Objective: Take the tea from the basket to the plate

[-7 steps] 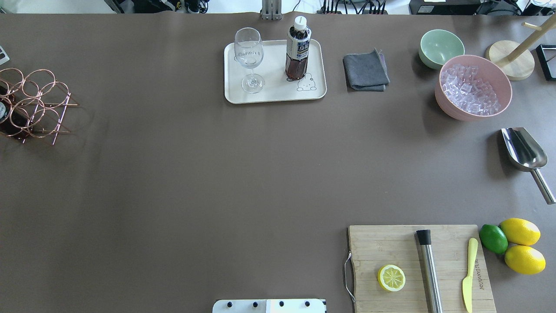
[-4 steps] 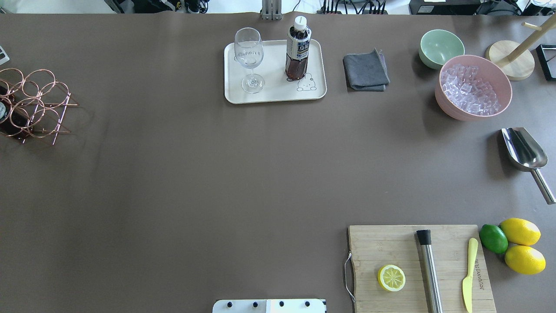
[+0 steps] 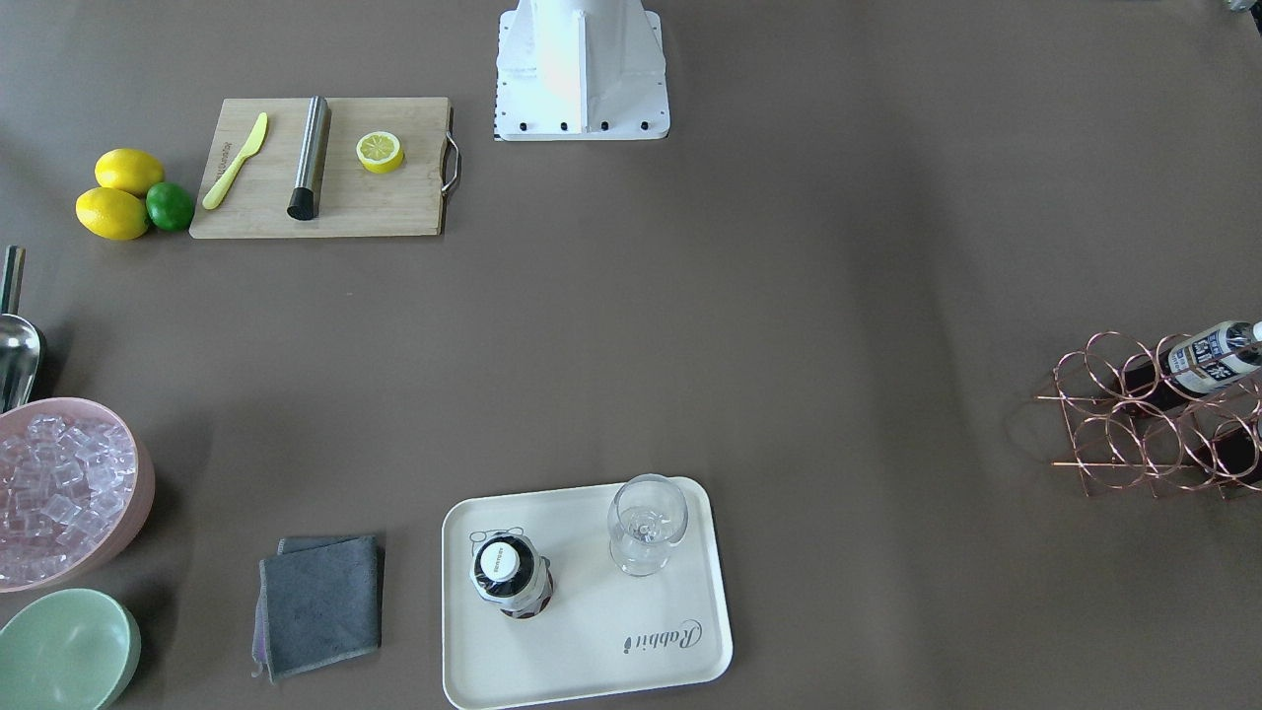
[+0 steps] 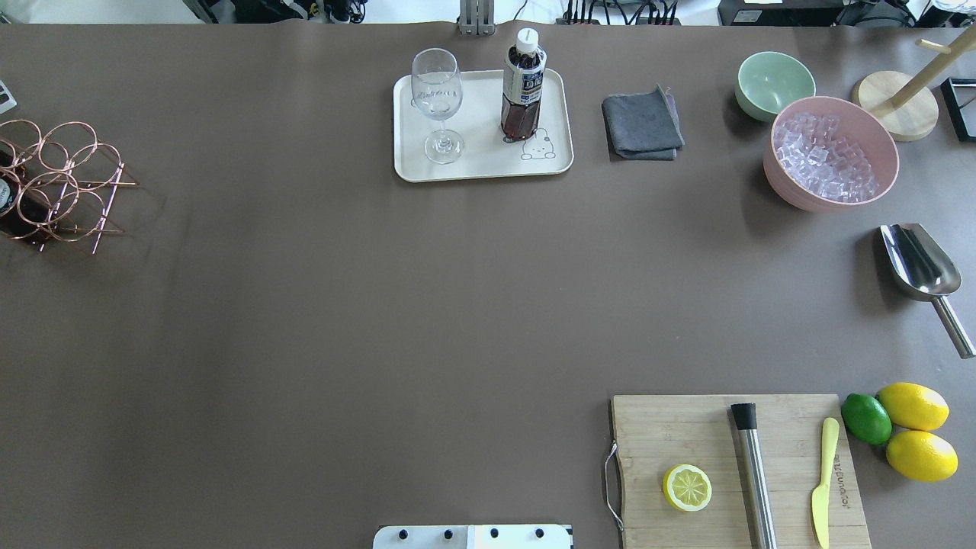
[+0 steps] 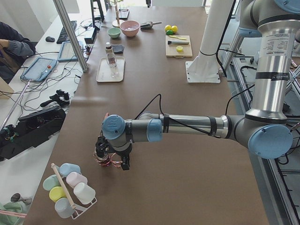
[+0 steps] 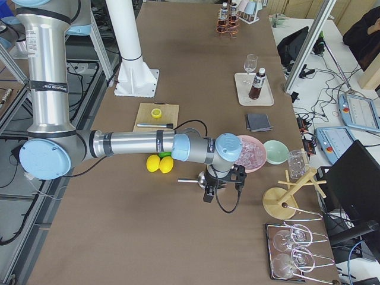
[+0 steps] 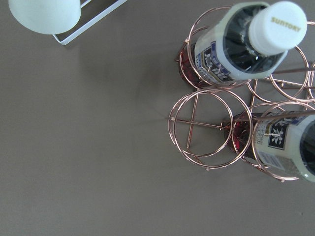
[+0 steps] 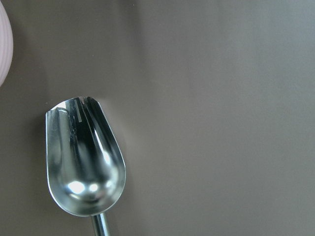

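We see a brown table (image 4: 305, 343) with neither arm over its middle. The left arm (image 5: 187, 125) reaches out low along the robot's left end. The left gripper (image 5: 112, 161) hangs over the copper wire basket (image 4: 69, 183). It shows only in the left side view, but its fingers are spread.

The right arm (image 6: 136, 143) stretches to the other end. The right gripper (image 6: 224, 185) sits above the metal scoop (image 4: 919, 263), beside the pink ice bowl (image 4: 793, 194). It is open too.

The cutting board (image 4: 686, 427) lies near the robot on its right. It carries a steel bar (image 4: 753, 476), a yellow knife (image 4: 823, 480) and a lemon half (image 4: 687, 487).

The plate (image 4: 480, 164) lies at the far middle edge. The tea (image 4: 523, 91) stands upright on it, cap on, just behind the bear print and free of both grippers. A wine glass (image 4: 437, 103) stands on the plate too, apart from the tea.

The basket holds two more bottles (image 7: 246, 39), standing upright in its rings, with one ring empty beside them.

The remaining items are a green bowl (image 4: 774, 84) behind the ice bowl, a grey cloth (image 4: 642, 124) right of the plate, and two lemons (image 4: 913, 406) touching a lime (image 4: 866, 418) beside the board.
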You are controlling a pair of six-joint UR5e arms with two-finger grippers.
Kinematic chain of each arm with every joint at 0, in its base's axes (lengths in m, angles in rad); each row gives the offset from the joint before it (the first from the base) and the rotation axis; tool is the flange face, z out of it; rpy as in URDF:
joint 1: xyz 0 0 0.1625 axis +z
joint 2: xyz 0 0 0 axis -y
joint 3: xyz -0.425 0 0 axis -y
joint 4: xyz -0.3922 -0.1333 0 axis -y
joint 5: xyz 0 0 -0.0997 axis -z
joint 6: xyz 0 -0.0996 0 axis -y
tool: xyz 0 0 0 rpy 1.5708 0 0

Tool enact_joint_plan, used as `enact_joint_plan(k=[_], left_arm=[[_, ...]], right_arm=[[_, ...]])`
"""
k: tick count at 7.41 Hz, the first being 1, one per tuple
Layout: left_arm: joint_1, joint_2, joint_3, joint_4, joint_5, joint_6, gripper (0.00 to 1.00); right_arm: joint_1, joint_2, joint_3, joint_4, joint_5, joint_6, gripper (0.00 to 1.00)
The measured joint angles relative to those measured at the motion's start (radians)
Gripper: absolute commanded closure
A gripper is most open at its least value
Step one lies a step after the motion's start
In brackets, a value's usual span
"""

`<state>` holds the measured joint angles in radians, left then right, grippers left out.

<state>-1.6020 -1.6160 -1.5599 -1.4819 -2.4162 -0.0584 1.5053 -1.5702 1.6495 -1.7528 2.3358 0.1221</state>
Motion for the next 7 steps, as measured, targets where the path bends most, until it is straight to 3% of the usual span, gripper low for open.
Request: enact_joint_plan(k=[3, 7], left_arm=[[-0.003, -0.006, -0.018, -0.001, 0.044, 0.131, 0.01], [-0.003, 0.023, -0.036, 0.001, 0.05, 0.166, 0.01]], right_arm=[[-0.006, 0.002, 0.003, 0.0, -0.001, -0.001, 0.0], [-0.007, 0.004, 0.006, 0.001, -0.002, 0.0, 0.0]])
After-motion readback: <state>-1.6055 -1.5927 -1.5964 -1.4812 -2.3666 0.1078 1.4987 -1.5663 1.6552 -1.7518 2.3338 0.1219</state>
